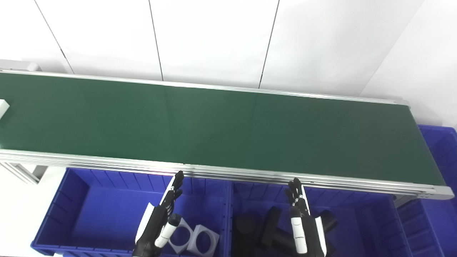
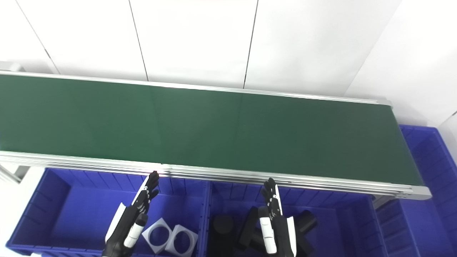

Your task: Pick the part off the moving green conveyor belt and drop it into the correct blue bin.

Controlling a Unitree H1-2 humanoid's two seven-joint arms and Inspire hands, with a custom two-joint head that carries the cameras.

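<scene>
While both of our hands wait over the bins, we list what lies before us. Long dark green conveyor belt (image 1: 214, 121) with silver aluminium side rails: its long axis runs from 9 o'clock to 3 o'clock, dipping slightly toward the 3 o'clock end. One small white part (image 1: 3, 109) sits on the belt at the far 9 o'clock edge of the left eye view, cut off by the frame, so we cannot tell its shape or which way it points; the right eye view does not show it. Left blue plastic bin (image 1: 89, 214), at 7 o'clock below the belt's near rail: holds two white square parts with round holes (image 1: 194, 237), lying flat and side by side near its right wall. Middle blue plastic bin (image 1: 357, 221), at 5 o'clock: holds several black cylindrical and blocky parts (image 1: 271, 225), jumbled together. Third blue bin (image 1: 441, 157), at 3 o'clock past the belt's end. Left hand (image 1: 157, 223): black and white, fingers straight and apart, holding nothing, pointing toward 12 o'clock above the left bin. Right hand (image 1: 303, 225): the same, fingers extended and empty, above the middle bin.
</scene>
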